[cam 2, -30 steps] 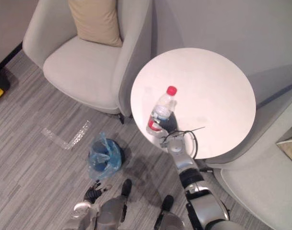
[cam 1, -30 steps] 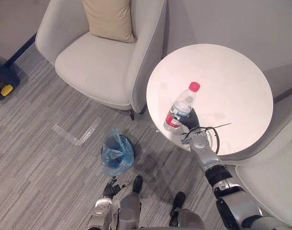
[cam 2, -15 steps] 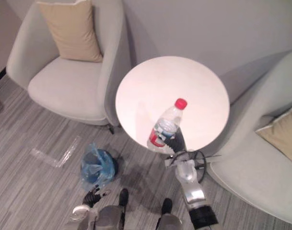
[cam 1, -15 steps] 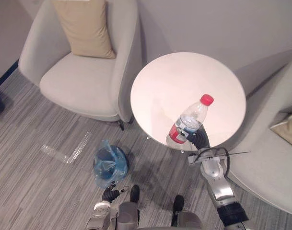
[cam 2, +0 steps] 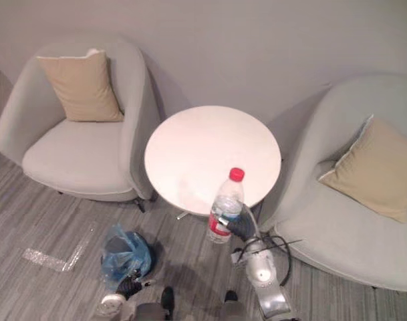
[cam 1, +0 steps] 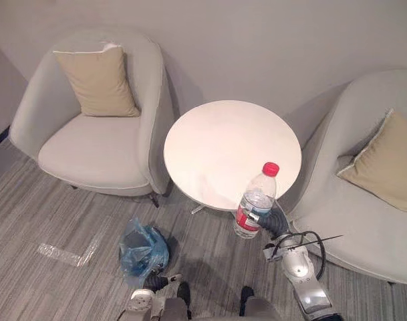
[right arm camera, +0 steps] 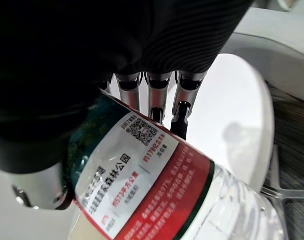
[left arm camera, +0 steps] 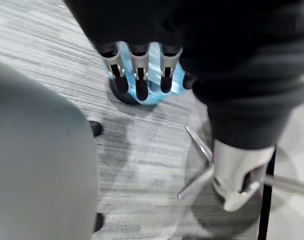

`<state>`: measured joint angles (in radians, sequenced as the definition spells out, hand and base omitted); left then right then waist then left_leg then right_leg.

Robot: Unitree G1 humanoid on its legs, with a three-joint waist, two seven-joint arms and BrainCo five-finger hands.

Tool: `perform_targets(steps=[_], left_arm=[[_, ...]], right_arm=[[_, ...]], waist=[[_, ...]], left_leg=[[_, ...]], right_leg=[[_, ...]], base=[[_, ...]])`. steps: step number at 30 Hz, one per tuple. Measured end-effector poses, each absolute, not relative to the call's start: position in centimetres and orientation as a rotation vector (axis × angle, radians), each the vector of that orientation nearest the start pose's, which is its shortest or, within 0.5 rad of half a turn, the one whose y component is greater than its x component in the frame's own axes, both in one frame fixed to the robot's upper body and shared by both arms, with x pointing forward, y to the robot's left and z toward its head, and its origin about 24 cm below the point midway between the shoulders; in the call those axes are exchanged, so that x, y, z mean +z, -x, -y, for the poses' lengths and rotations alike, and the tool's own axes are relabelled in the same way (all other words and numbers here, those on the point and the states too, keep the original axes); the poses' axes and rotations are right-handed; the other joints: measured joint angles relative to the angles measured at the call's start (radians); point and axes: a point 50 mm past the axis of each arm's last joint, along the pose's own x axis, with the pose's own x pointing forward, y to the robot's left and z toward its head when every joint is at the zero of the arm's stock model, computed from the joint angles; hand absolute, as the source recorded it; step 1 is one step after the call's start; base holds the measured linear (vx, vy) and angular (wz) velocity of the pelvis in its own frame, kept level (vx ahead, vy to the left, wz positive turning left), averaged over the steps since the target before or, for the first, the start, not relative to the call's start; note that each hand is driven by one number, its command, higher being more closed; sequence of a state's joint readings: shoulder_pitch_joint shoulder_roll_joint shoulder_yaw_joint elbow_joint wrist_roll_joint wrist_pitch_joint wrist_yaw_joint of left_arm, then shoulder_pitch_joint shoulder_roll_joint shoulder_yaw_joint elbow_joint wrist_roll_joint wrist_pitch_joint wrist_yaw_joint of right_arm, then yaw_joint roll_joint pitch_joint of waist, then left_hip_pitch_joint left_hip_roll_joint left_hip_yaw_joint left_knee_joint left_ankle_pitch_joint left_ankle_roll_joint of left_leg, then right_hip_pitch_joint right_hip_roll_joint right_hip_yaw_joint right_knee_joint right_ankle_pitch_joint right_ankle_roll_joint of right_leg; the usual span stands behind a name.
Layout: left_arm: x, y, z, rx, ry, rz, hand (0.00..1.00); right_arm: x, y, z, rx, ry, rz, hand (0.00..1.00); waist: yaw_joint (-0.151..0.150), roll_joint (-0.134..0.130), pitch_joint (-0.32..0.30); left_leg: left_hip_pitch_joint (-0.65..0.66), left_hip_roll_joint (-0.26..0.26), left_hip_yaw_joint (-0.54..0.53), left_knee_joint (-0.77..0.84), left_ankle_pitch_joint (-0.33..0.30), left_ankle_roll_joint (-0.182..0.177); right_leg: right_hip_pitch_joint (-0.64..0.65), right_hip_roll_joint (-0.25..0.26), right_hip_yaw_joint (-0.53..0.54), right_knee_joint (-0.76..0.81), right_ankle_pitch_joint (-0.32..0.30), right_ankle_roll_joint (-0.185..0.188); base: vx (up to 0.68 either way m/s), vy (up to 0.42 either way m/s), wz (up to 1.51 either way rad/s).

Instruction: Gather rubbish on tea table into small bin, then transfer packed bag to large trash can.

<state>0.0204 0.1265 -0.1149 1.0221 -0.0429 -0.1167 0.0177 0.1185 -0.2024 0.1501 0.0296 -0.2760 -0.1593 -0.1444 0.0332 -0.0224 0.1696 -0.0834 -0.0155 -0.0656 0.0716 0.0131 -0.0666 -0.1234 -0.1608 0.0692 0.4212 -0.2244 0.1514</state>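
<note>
One bottle (cam 1: 254, 204) is gripped by the right hand (cam 1: 277, 222), whose fingers are curled round its labelled body. It is held in the air by the table's (cam 1: 216, 144) near edge, long axis nearly upright, red cap up and tipped slightly right. One bin (cam 1: 142, 246), lined with a blue bag, is stood on the floor. The left hand (left arm camera: 140, 67) is hung near it, fingers straight. Two armchairs are counted: the left armchair (cam 1: 89, 150) and the right armchair (cam 1: 363, 227)
</note>
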Motion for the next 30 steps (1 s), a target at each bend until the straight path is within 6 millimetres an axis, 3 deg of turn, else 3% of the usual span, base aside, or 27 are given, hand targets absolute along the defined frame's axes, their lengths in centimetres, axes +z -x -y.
perform_targets(steps=[1, 2, 3, 5, 8, 9, 11, 12, 13, 14, 15, 16, 17, 19, 21, 23, 26, 30], left_arm=[[-14.7, -13.6, -18.3, -0.006, -0.139, -0.921, 0.00], [-14.6, -13.7, -17.8, -0.011, -0.128, -0.915, 0.00], [-14.6, -13.9, -17.4, -0.014, -0.119, -0.911, 0.00], [-14.7, -13.9, -16.9, -0.019, -0.109, -0.909, 0.00], [-14.6, -14.0, -16.6, -0.019, -0.099, -0.904, 0.00], [-14.6, -14.0, -16.4, -0.016, -0.097, -0.902, 0.00], [-14.7, -13.9, -16.1, -0.007, -0.083, -0.906, 0.00], [-14.8, -13.8, -16.3, -0.003, -0.084, -0.911, 0.00], [-14.6, -14.0, -16.7, 0.005, -0.090, -0.905, 0.00], [-14.5, -14.4, -16.7, 0.005, -0.092, -0.894, 0.00], [-14.5, -14.5, -16.7, -0.001, -0.097, -0.893, 0.00], [-14.6, -14.2, -16.6, -0.001, -0.101, -0.901, 0.00], [-14.7, -13.8, -16.6, -0.002, -0.107, -0.910, 0.00], [-15.1, -13.3, -16.3, -0.018, -0.118, -0.943, 0.00], [-15.0, -13.4, -17.2, -0.017, -0.151, -0.940, 0.00], [-14.9, -13.4, -17.6, -0.013, -0.163, -0.944, 0.00], [-15.0, -13.1, -17.6, -0.014, -0.172, -0.951, 0.00], [-15.0, -13.1, -17.7, -0.014, -0.177, -0.950, 0.00]], right_arm=[[2.5, -22.6, 16.0, 0.036, 0.455, 0.056, 1.00], [3.1, -23.3, 15.8, 0.036, 0.457, 0.087, 1.00], [3.8, -23.9, 15.7, 0.036, 0.460, 0.115, 1.00], [4.4, -24.4, 15.6, 0.024, 0.455, 0.142, 1.00], [3.5, -24.2, 15.8, 0.021, 0.455, 0.105, 1.00], [3.2, -24.2, 15.9, 0.019, 0.458, 0.090, 1.00], [2.6, -23.9, 16.2, 0.011, 0.460, 0.058, 1.00], [2.4, -23.7, 16.4, 0.001, 0.456, 0.042, 1.00], [2.3, -23.6, 16.7, -0.017, 0.447, 0.038, 1.00], [2.3, -23.6, 17.2, -0.036, 0.449, 0.033, 1.00], [2.0, -23.2, 18.0, -0.070, 0.454, 0.009, 1.00], [1.8, -23.0, 18.5, -0.088, 0.455, -0.003, 1.00], [1.8, -23.0, 18.6, -0.099, 0.456, -0.005, 1.00], [1.9, -22.9, 19.0, -0.128, 0.449, -0.008, 1.00], [1.5, -22.8, 18.7, -0.136, 0.423, -0.023, 1.00], [1.1, -22.7, 17.7, -0.122, 0.390, -0.035, 1.00], [1.0, -22.8, 16.3, -0.082, 0.365, -0.031, 1.00], [0.3, -23.0, 16.0, -0.059, 0.369, -0.062, 1.00]], waist=[[0.005, 0.002, -0.011], [0.033, 0.021, -0.024], [0.039, 0.044, -0.022], [0.036, 0.079, -0.014], [0.038, 0.105, 0.009], [0.038, 0.112, 0.012], [0.042, 0.139, 0.024], [0.028, 0.131, 0.025], [0.015, 0.096, 0.033], [0.017, 0.091, 0.033], [0.014, 0.095, 0.031], [0.008, 0.096, 0.030], [0.002, 0.099, 0.028], [-0.009, 0.131, 0.006], [-0.006, 0.081, 0.006], [-0.001, 0.055, -0.004], [0.011, 0.042, -0.021], [0.022, 0.039, -0.024]], left_leg=[[-0.031, -0.005, -0.016, 0.009, 0.009, -0.009], [-0.078, 0.004, -0.029, 0.009, 0.029, -0.017], [-0.107, 0.022, -0.043, 0.009, 0.050, -0.021], [-0.142, 0.050, -0.087, 0.001, 0.078, -0.033], [-0.140, 0.061, -0.127, -0.006, 0.104, -0.047], [-0.138, 0.068, -0.125, -0.018, 0.116, -0.043], [-0.127, 0.086, -0.072, -0.063, 0.094, 0.012], [-0.125, 0.091, -0.001, -0.094, 0.024, 0.058], [-0.148, 0.085, 0.101, -0.056, -0.038, 0.095], [-0.191, 0.088, 0.160, 0.067, -0.030, 0.102], [-0.217, 0.096, 0.211, 0.279, -0.036, 0.097], [-0.196, 0.108, 0.242, 0.360, -0.060, 0.070], [-0.165, 0.122, 0.265, 0.365, -0.100, 0.053], [-0.079, 0.132, 0.276, 0.188, -0.165, 0.002], [-0.054, 0.101, 0.262, 0.086, -0.122, 0.005], [-0.042, 0.078, 0.244, 0.079, -0.115, 0.011], [-0.001, 0.048, 0.231, 0.037, -0.105, 0.027], [-0.004, 0.029, 0.216, 0.033, -0.109, 0.031]], right_leg=[[-0.006, 0.000, 0.003, -0.026, -0.008, 0.003], [0.004, 0.012, -0.005, -0.109, -0.003, -0.009], [0.006, 0.031, -0.013, -0.163, 0.027, -0.035], [0.030, 0.059, -0.062, -0.246, 0.085, -0.048], [0.075, 0.081, -0.110, -0.292, 0.114, -0.060], [0.072, 0.086, -0.113, -0.285, 0.115, -0.062], [0.071, 0.093, -0.132, -0.275, 0.120, -0.072], [0.068, 0.074, -0.153, -0.293, 0.129, -0.097], [0.057, 0.030, -0.192, -0.325, 0.139, -0.107], [0.049, 0.006, -0.216, -0.322, 0.157, -0.110], [0.050, -0.017, -0.254, -0.320, 0.172, -0.098], [0.055, -0.022, -0.266, -0.320, 0.174, -0.094], [0.057, -0.020, -0.275, -0.323, 0.177, -0.091], [0.057, 0.012, -0.304, -0.352, 0.193, -0.069], [0.065, -0.001, -0.320, -0.387, 0.219, -0.053], [0.098, -0.016, -0.335, -0.409, 0.226, -0.047], [0.126, -0.038, -0.334, -0.412, 0.217, -0.034], [0.126, -0.048, -0.332, -0.404, 0.191, -0.020]], base=[[-0.06, -0.145, 0.82], [-0.07, -0.096, 0.42], [-0.15, -0.088, 0.33], [-0.13, -0.043, 0.43], [-0.10, -0.038, 0.43], [-0.15, -0.049, 0.21], [-0.15, -0.048, 0.31], [-0.19, -0.021, 0.74], [-0.19, -0.007, 0.79], [-0.15, 0.024, 0.84], [-0.11, -0.002, 0.65], [-0.08, 0.004, 0.59], [-0.08, 0.032, 0.45], [-0.03, 0.094, 0.55], [-0.03, 0.102, 0.51], [-0.01, 0.114, 0.35], [0.00, 0.075, 0.12], [0.02, 0.029, 0.10]])
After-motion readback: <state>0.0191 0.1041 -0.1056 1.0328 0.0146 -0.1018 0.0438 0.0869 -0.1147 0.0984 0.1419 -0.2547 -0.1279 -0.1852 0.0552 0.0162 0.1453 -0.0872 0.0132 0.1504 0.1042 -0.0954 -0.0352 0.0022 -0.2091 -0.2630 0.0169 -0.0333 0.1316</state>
